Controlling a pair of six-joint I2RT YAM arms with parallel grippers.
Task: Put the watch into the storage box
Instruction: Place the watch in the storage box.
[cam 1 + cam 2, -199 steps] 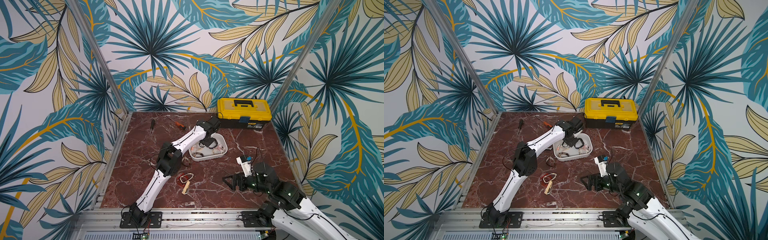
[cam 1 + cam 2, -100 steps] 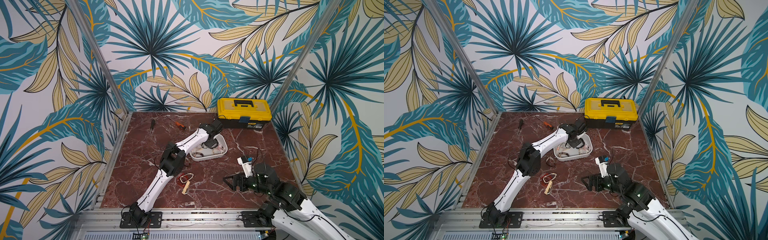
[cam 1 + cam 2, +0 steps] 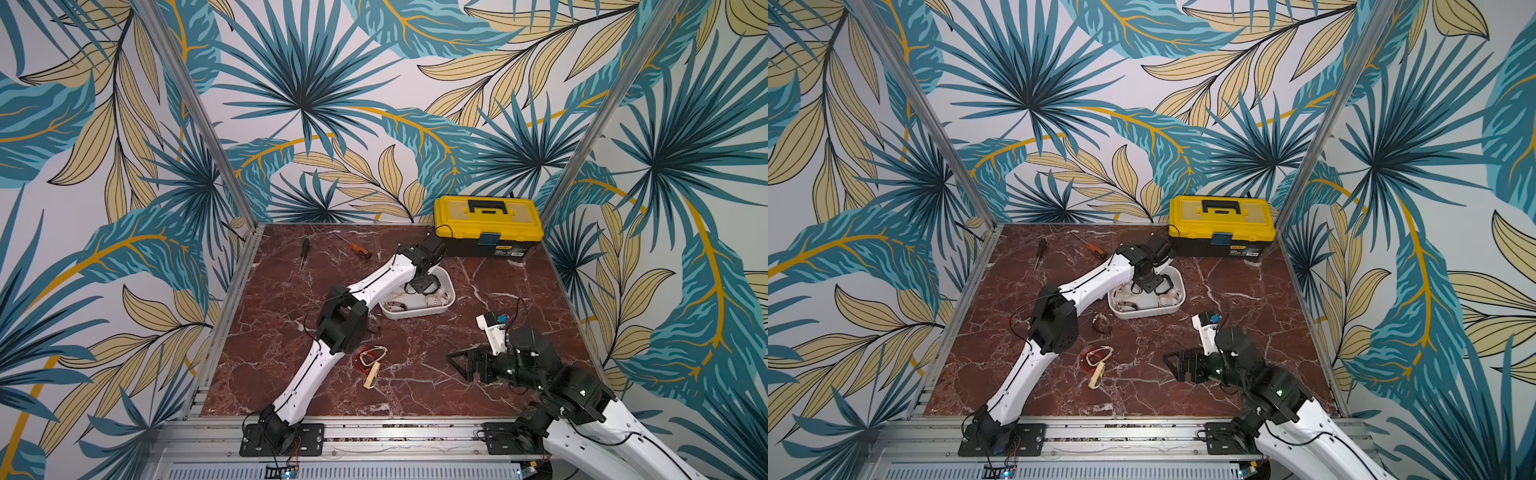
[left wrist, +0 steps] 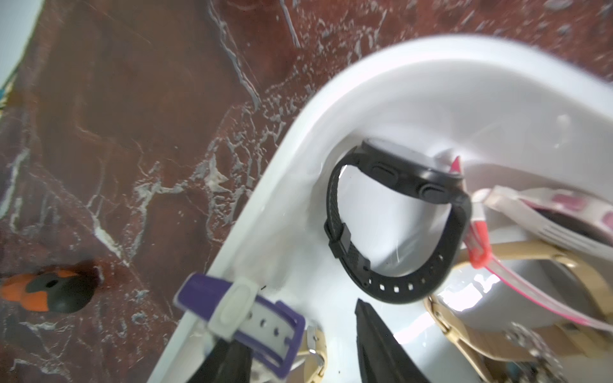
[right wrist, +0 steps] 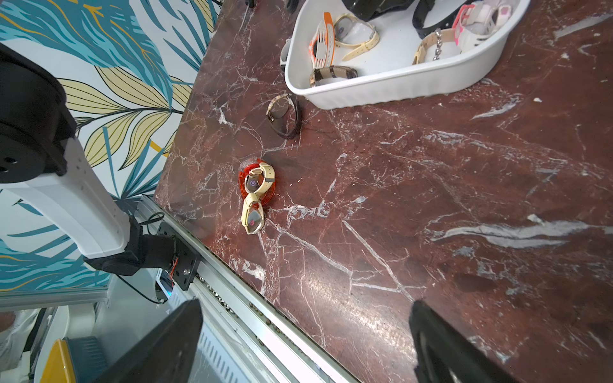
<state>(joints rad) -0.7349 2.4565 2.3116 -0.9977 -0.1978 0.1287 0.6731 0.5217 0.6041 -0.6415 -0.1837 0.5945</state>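
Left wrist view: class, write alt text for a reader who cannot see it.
A black watch lies in the white storage box among other watches, free of the left gripper, whose jaws stand apart.

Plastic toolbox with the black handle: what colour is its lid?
Yellow lid, best in a top view.
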